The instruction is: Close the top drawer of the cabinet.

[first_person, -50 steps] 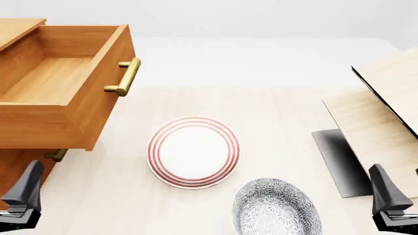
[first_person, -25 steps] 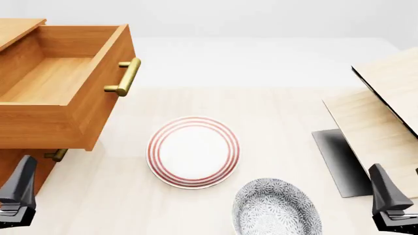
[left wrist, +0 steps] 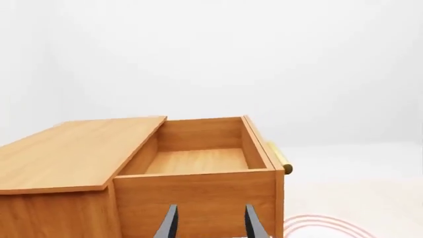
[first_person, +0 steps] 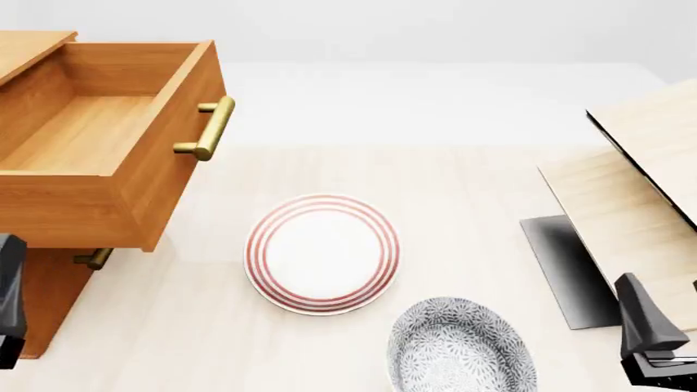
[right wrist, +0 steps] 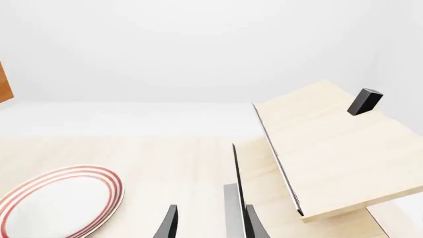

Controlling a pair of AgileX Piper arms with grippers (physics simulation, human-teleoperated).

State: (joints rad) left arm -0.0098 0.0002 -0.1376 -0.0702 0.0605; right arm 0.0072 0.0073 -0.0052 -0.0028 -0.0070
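Note:
The orange-brown cabinet (first_person: 33, 286) stands at the table's left. Its top drawer (first_person: 104, 139) is pulled far out, empty inside, with the brass bar handle (first_person: 207, 128) on its front panel facing right. In the left wrist view the drawer (left wrist: 198, 161) shows its near side wall, beside the cabinet top (left wrist: 73, 148). My left gripper (left wrist: 211, 225) is open and empty, close in front of that side wall; in the front view it (first_person: 9, 302) sits at the left edge, below the drawer. Low at the right, my right gripper (first_person: 651, 339) is open, far from the cabinet.
A red-striped white plate (first_person: 321, 253) lies mid-table, and a grey patterned bowl (first_person: 459, 347) sits nearer me. Pale wood panels (first_person: 637, 180) with a dark base (first_person: 566, 269) stand at the right. The lower drawer's brass handle (first_person: 95, 259) peeks out under the top drawer.
My left gripper has moved left and slightly up, now half cut off by the front view's left edge. The drawer, plates and right gripper have not moved.

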